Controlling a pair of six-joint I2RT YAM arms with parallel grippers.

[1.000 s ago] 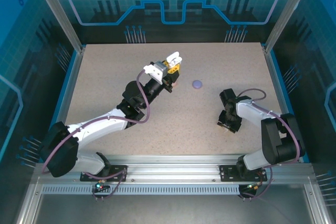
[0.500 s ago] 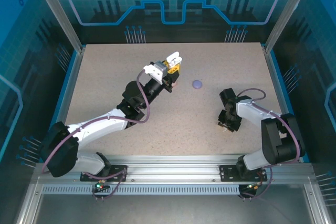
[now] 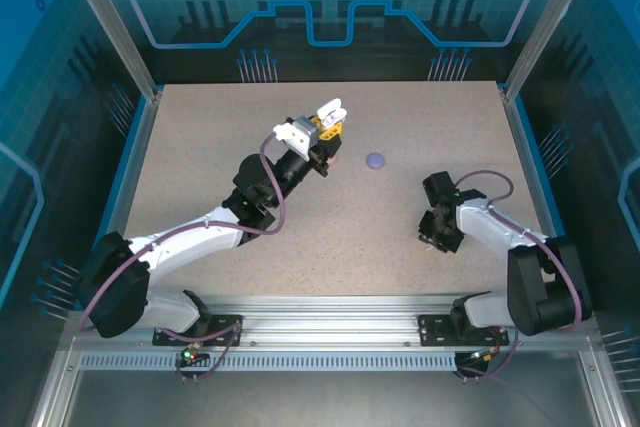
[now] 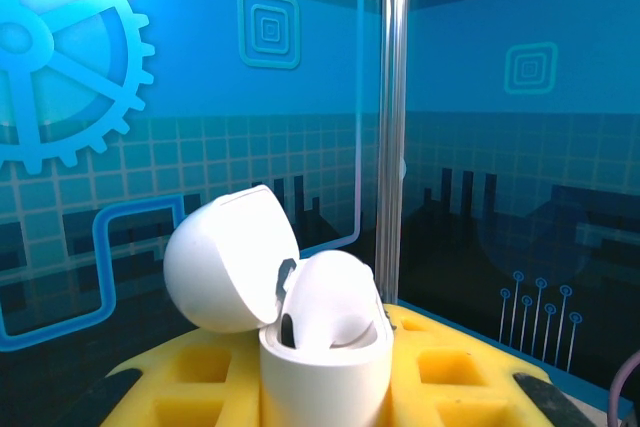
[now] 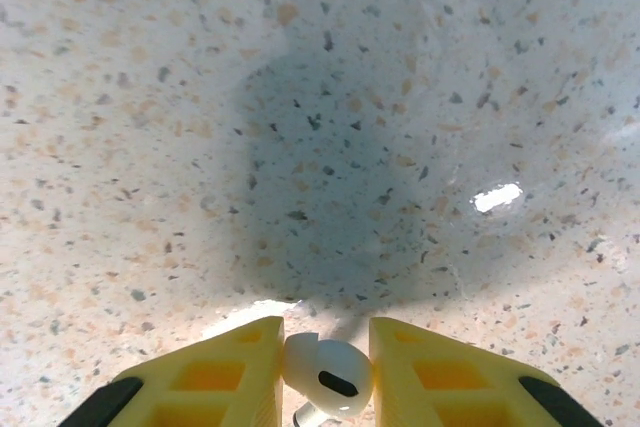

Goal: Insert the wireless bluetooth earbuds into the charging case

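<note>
My left gripper (image 3: 330,125) is raised above the table's middle, shut on a white charging case (image 4: 325,372) that stands upright between the yellow fingers (image 4: 450,367). The case's lid (image 4: 230,257) is swung open to the left, and one white earbud (image 4: 335,297) sits in the case. My right gripper (image 3: 433,241) points down at the tabletop on the right. Its yellow fingers (image 5: 225,372) press on both sides of a second white earbud (image 5: 325,372), which is low over the speckled surface.
A small round purple object (image 3: 376,160) lies on the table between the two grippers. The speckled tabletop (image 3: 200,147) is ringed by blue edging, metal posts and patterned blue and dark walls. A dark shadow (image 5: 320,177) lies ahead of the right fingers.
The right fingers have narrowed onto the white earbud, and the right arm's elbow has swung outward to the right. The left arm and the case have stayed still.
</note>
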